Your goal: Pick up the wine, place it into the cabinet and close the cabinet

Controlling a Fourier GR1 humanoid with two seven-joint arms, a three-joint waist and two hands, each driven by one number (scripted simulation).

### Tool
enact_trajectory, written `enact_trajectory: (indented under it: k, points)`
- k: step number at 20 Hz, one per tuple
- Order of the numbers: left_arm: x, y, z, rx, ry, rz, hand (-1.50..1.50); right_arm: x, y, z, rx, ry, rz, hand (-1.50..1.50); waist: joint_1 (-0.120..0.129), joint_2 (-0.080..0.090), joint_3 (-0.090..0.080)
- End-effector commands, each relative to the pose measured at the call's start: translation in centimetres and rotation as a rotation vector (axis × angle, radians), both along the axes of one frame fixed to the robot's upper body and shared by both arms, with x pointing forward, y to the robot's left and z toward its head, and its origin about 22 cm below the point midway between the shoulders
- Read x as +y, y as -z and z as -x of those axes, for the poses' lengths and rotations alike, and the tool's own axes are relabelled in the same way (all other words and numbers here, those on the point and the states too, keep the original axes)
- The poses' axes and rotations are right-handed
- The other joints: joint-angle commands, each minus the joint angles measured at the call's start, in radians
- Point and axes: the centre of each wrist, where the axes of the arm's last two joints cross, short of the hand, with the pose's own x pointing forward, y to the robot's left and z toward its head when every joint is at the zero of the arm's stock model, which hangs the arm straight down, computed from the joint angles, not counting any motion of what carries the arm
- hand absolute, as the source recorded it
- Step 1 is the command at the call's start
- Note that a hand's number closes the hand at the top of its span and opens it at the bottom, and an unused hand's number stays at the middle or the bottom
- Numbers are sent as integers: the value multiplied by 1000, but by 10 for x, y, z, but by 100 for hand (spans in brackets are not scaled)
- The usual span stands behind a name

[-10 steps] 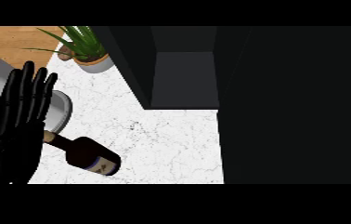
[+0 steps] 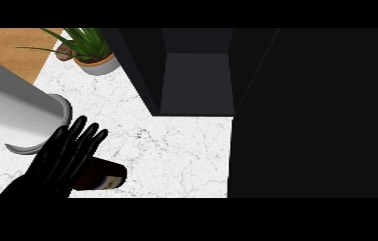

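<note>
table (image 2: 177,150): white marbled top lying under dark open cabinet (image 2: 196,80) | potted plant (image 2: 92,52) sitting at far left corner | left hand (image 2: 63,160): fingers straight, spreading over wine (image 2: 103,176)

My left hand (image 2: 63,160) lies over the wine bottle (image 2: 107,177), hiding its neck and the upper part of its body; the rest shows past my fingers. I cannot tell whether I touch it. My wrist is cut off by the lower edge. A grey-white container (image 2: 26,110) covers part of the tabletop (image 2: 177,150). The cabinet (image 2: 196,80) interior is too dark to read.
</note>
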Motion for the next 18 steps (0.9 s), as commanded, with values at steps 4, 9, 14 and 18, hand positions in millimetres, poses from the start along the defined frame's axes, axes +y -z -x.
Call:
enact_trajectory:
  k: [4, 9, 14, 18]
  points:
    - [9, -31, 52, 142, 186, 87, -150, 0, -25, 27, 57, -145, 16, -150, 2, 4, -2]
    - [8, -50, 68, 144, 179, 81, -150, -14, -41, 44, 67, -118, 21, -150, -2, 3, -1]
    - [5, -52, 74, 116, 172, 97, -150, -6, -42, 36, 51, -117, 26, -150, 12, 2, -1]
    - [5, -56, 70, 152, 171, 122, -150, -5, -58, 41, 52, -140, 27, -150, 3, 3, -1]
